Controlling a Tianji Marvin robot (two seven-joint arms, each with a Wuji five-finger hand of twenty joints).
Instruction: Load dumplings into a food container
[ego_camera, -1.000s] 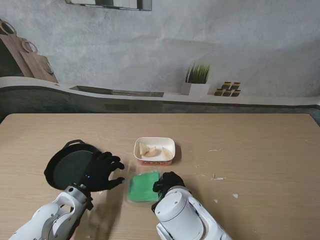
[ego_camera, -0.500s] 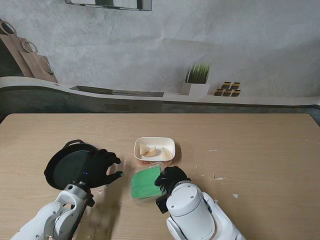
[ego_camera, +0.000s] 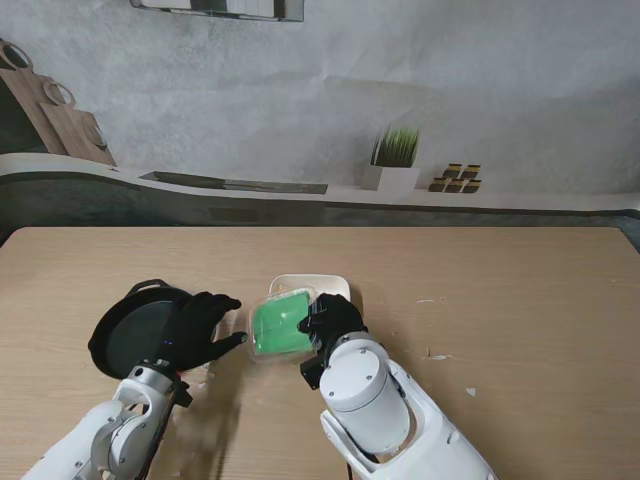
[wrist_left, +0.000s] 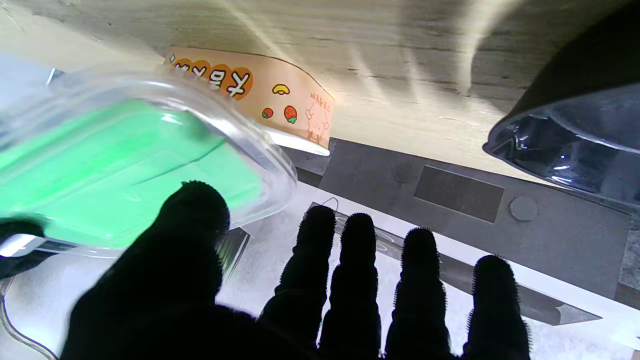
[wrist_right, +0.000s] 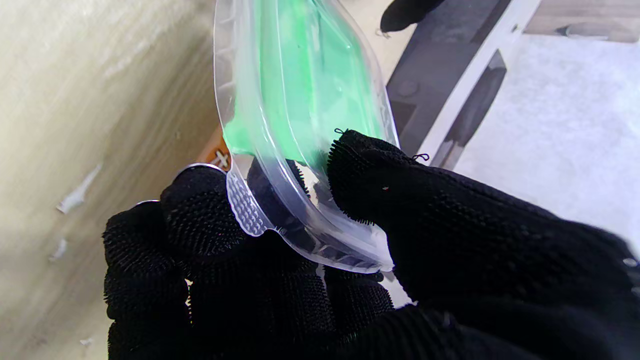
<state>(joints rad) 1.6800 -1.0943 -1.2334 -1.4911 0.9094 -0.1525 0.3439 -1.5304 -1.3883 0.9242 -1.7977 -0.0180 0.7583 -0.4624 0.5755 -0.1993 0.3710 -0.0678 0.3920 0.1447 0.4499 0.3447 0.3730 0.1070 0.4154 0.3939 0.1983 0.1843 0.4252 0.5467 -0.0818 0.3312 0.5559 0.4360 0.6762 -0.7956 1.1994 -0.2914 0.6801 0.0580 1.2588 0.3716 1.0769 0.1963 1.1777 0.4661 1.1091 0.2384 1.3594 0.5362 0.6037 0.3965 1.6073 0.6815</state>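
Right hand is pinching the clear plastic lid with the green panel by its edge, tilted over the white rectangular food container. Left hand sits just beside the lid, fingers spread, holding nothing, black round pan under its outer side.

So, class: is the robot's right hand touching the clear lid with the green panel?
Touching. The right wrist view shows the right hand pinching the lid at its rim, thumb on one face and fingers on the other.
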